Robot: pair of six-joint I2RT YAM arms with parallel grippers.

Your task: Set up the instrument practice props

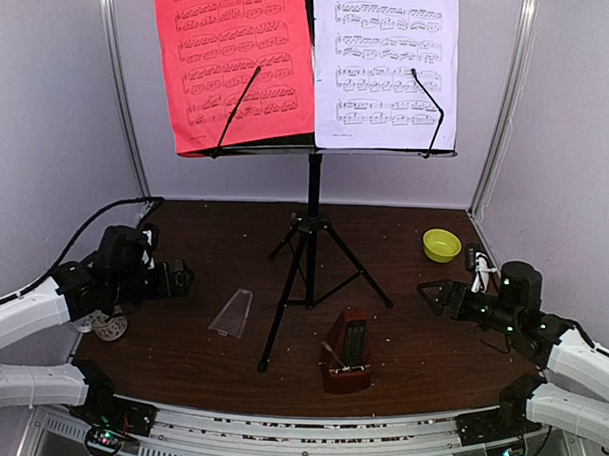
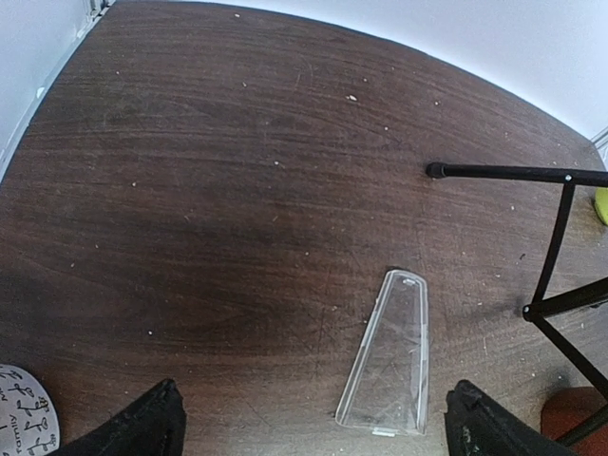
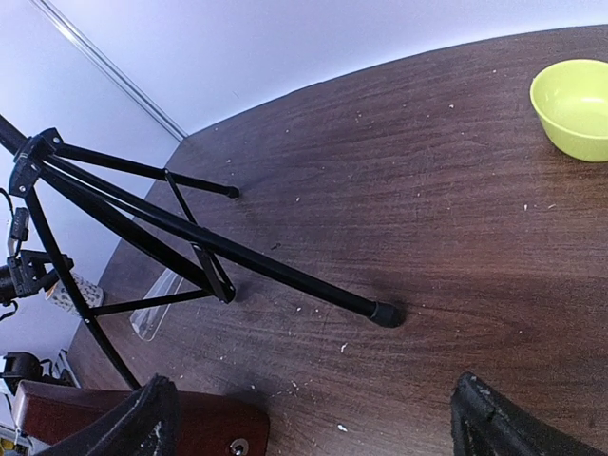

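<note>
1. The left pincer (image 2: 313, 429) hangs released over the table, jaws spread wide and nothing between them. The right pincer (image 3: 318, 425) is also released and empty.
2. Just ahead of the left pincer, toward its right finger, a clear cover (image 2: 389, 356) lies flat on the wood. It looks like the metronome's front panel, though I cannot be sure. At this pincer's left side a patterned mug (image 2: 21, 420) peeps in.
3. Close to the right pincer's left finger stands the metronome (image 1: 347, 352), upright and face uncovered, near a front foot of the tripod. Ahead of this pincer spread the legs of the music stand (image 1: 311, 238). Further ahead, to its right, sits a yellow-green bowl (image 3: 575, 103).
4. High above and beyond both pincers, the stand's desk carries the red sheet (image 1: 235, 61) on the left and the white sheet (image 1: 385, 66) on the right. They sit side by side, each behind a wire retainer.
5. Judged from this, the setup is at or near its end: stand up, music placed, metronome set.
6. If anything is left, it is the loose cover. Lifting it would take a low approach, a careful pinch on a thin flat plate, and a path clear of the tripod legs.
7. The table (image 1: 204, 235) is dark wood grain, speckled with pale crumbs. Pale walls with metal corner strips close it in.
</note>
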